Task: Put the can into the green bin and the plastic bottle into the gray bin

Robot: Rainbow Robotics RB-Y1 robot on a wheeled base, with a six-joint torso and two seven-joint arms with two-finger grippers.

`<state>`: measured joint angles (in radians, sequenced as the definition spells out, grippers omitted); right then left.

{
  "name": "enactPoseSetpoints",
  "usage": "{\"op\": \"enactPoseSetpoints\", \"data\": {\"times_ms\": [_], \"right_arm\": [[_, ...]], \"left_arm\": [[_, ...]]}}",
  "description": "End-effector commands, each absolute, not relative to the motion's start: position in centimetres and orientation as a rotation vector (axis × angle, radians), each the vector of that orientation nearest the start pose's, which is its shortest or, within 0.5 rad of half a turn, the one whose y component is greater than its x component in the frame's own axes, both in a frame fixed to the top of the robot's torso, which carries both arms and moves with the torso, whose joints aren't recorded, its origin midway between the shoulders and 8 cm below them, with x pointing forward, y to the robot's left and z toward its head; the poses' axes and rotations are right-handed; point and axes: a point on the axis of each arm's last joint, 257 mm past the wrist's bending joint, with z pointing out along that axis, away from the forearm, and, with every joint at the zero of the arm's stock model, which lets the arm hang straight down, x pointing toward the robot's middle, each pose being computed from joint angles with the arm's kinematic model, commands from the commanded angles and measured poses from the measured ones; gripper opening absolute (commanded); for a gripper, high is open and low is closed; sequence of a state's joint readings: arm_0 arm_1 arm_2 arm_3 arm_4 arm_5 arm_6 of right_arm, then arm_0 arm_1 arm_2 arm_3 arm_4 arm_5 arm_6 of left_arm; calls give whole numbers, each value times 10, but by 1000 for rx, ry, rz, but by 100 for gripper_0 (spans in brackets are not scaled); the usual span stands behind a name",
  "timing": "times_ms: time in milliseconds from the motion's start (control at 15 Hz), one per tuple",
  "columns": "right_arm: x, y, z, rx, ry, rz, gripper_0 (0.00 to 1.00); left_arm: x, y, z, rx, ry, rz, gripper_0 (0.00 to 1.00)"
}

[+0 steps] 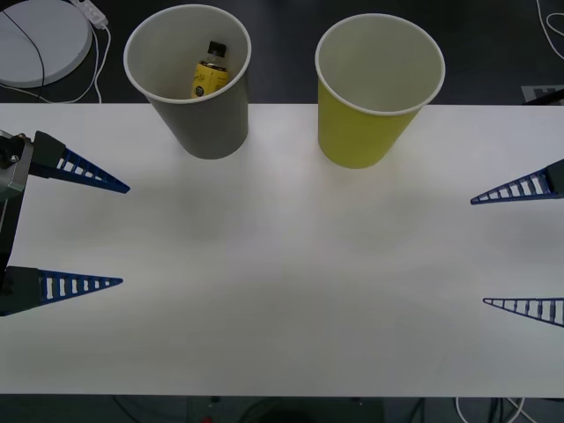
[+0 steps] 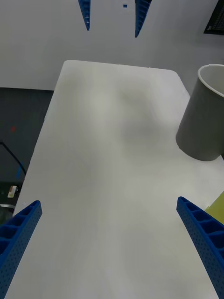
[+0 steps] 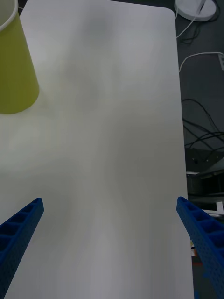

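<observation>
The plastic bottle (image 1: pixel 210 69) is seen inside the gray bin (image 1: pixel 204 123), beside the green bin (image 1: pixel 363 132) at the tabletop's (image 1: pixel 282 291) far edge. Left gripper (image 1: pixel 123 234) and right gripper (image 1: pixel 477 251) are held spread wide, grasping nothing, at opposite side edges.

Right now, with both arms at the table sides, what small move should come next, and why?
Probably just a small move of the right gripper toward the near edge. The plastic bottle already stands inside the gray bin, and no can lies on the table. The left gripper and right gripper wait open and hold nothing. I cannot see to the bottom of the green bin.
</observation>
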<state>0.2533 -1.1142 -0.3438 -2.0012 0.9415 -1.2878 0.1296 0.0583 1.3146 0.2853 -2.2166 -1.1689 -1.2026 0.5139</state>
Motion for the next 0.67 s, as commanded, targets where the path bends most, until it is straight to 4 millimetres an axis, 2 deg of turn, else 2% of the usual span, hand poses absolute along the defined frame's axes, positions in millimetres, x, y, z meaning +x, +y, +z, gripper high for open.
{"op": "enactPoseSetpoints", "data": {"times_ms": [67, 267, 667], "right_arm": [[291, -237, -97, -1614, 1272, 447, 100], [285, -236, -100, -1596, 1348, 469, 100], [289, -237, -102, -1556, 1387, 475, 100]], "left_arm": [[315, 208, -73, 1685, 1608, -378, 100], [315, 208, -73, 1685, 1608, -378, 100], [315, 208, -73, 1685, 1608, -378, 100]]}}
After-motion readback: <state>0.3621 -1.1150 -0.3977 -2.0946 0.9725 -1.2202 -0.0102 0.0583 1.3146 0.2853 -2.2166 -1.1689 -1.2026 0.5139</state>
